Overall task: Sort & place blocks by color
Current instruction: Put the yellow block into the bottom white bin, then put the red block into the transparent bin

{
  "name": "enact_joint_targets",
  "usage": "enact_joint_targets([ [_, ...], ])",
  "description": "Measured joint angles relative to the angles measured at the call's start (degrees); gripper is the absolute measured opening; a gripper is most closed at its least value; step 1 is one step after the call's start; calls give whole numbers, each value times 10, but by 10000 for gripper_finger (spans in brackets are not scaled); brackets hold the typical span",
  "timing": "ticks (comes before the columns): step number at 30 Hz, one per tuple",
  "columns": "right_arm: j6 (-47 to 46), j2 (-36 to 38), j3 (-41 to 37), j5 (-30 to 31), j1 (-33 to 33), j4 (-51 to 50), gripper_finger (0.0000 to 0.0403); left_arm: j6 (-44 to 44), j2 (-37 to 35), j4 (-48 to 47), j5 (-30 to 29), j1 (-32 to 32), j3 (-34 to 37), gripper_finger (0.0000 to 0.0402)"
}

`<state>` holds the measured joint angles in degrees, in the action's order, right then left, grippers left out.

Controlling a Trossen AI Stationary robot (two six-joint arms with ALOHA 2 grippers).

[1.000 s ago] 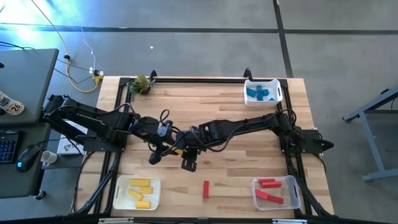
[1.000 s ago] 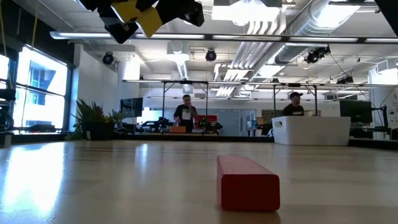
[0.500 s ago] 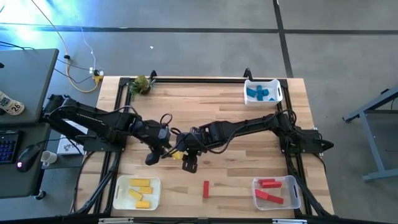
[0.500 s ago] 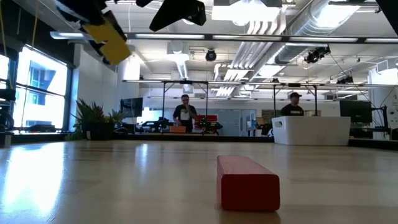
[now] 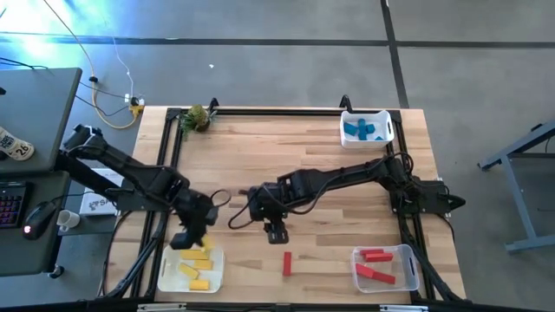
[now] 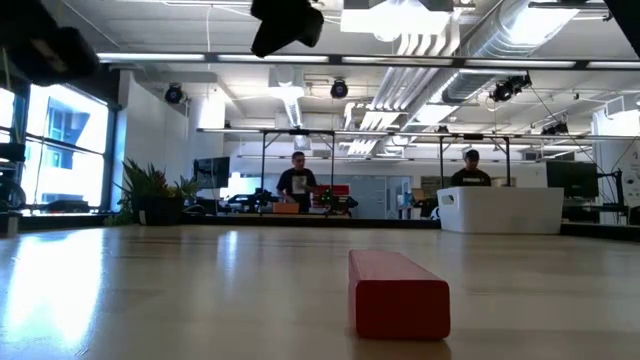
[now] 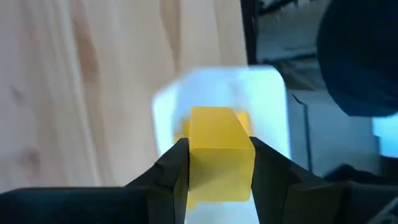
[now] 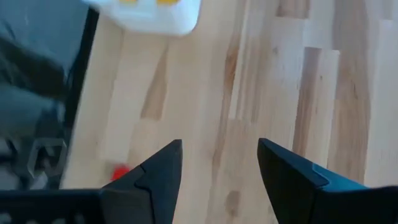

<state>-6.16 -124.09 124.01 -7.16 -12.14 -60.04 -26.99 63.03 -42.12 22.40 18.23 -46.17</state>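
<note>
The left wrist view shows the grip: the left gripper (image 7: 214,168) has its jaws clamped on a solid yellow block (image 7: 219,149), which sits squarely between the two dark fingers (image 7: 171,171), one on each side face. Beyond it lies the white rectangular plastic bin (image 7: 261,106) that holds other yellow pieces.

From overhead, that same left gripper (image 5: 188,240) hangs over the near-left part of the pale wooden counter (image 5: 286,156), at the upper edge of the white bin (image 5: 165,264), where several yellow blocks (image 5: 196,267) lie. The held block shows at the fingertips there.

The right gripper (image 5: 276,232) is near the counter's middle, its jaws standing apart and holding nothing; the right wrist view confirms this, with bare wood showing between the fingers (image 8: 158,180). A red bar-shaped block (image 5: 287,263) lies loose on the counter just in front of those jaws, not between them. The low view shows this red block (image 6: 398,292) end-on, resting flat.

The high view shows the other bins: red blocks (image 5: 375,264) in a clear bin (image 5: 409,269) at the near-right corner, blue blocks (image 5: 360,129) in a white bin (image 5: 388,128) at the far-right. A small green leafy clump (image 5: 197,117) sits at the far-left corner.
</note>
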Motion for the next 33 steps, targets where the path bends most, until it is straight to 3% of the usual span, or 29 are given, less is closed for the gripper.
enact_joint_targets([
  [7, 132, 0, -31, -29, -3, -1, 195, -119, 0, -10, 61, 96, 0, 107],
  [16, 298, 0, -49, -31, -21, 0, 195, -229, 2, -9, 58, 165, 0, 181],
  [23, 424, -3, -49, -38, -48, -6, 195, -286, 2, 0, 58, 176, 0, 190],
  [33, 486, -56, -49, -8, -83, -29, 195, -344, 2, 55, 56, 145, 0, 179],
])
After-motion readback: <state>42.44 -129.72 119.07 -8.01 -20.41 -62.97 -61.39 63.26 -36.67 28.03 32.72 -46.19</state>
